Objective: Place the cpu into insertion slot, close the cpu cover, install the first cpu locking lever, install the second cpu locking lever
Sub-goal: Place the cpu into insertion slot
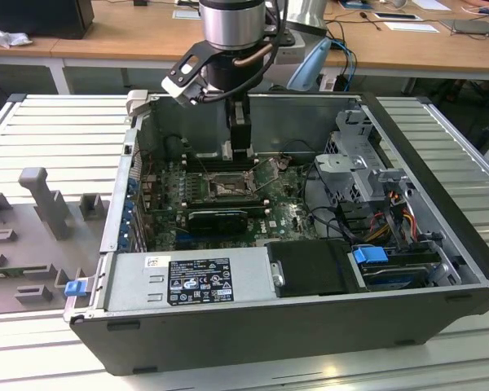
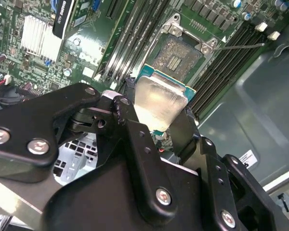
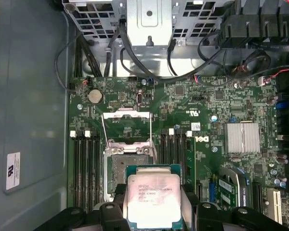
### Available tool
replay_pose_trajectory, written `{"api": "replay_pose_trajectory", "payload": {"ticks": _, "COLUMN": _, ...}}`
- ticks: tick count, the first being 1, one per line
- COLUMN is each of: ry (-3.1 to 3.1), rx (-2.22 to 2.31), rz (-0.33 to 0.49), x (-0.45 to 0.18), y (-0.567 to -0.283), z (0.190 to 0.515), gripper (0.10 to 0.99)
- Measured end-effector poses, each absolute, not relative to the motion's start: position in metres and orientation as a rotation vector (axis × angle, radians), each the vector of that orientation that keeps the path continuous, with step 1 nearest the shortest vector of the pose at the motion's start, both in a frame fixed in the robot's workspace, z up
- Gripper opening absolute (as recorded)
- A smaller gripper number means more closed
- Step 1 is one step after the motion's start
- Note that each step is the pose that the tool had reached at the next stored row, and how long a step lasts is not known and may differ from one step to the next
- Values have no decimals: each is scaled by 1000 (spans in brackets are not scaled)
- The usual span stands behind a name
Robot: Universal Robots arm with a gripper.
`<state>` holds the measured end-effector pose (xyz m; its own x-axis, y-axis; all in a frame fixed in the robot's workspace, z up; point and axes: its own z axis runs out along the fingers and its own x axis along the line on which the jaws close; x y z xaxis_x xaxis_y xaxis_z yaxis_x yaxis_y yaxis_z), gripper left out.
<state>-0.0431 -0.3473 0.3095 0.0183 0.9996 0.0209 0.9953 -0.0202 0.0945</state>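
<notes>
Plainly, the hand (image 2: 159, 126) pinches the cpu (image 3: 154, 199) near the insertion slot (image 3: 126, 167); slatted table (image 1: 57, 122) beneath, wooden desks (image 1: 130, 37) behind.

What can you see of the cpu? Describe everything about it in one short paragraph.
The cpu is a small flat square chip with a pale silvery metal face bearing faint print, on a green-edged base. The gripper clamps two opposite edges, holding it over the motherboard near the open insertion slot, not yet seated.
</notes>
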Motion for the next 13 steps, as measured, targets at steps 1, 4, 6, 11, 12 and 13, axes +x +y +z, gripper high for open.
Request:
{"api": "replay_pose_trajectory", "payload": {"ticks": 1, "ry": 2161, "rx": 2203, "rz": 125, "x": -45, "y": -347, "z": 308, "gripper": 529}}
{"api": "replay_pose_trajectory", "payload": {"ticks": 4, "ry": 2161, "rx": 2203, "rz": 125, "x": -47, "y": -347, "z": 305, "gripper": 529}}
{"api": "replay_pose_trajectory", "payload": {"ticks": 6, "ry": 2161, "rx": 2203, "rz": 125, "x": -50, "y": -347, "z": 303, "gripper": 529}}
{"api": "replay_pose_trajectory", "payload": {"ticks": 11, "ry": 2161, "rx": 2203, "rz": 126, "x": -53, "y": -347, "z": 292, "gripper": 529}}
{"api": "replay_pose_trajectory", "payload": {"ticks": 12, "ry": 2161, "rx": 2203, "rz": 125, "x": -53, "y": -346, "z": 289, "gripper": 529}}
{"api": "replay_pose_trajectory", "payload": {"ticks": 13, "ry": 2161, "rx": 2203, "rz": 125, "x": -53, "y": -346, "z": 287, "gripper": 529}}
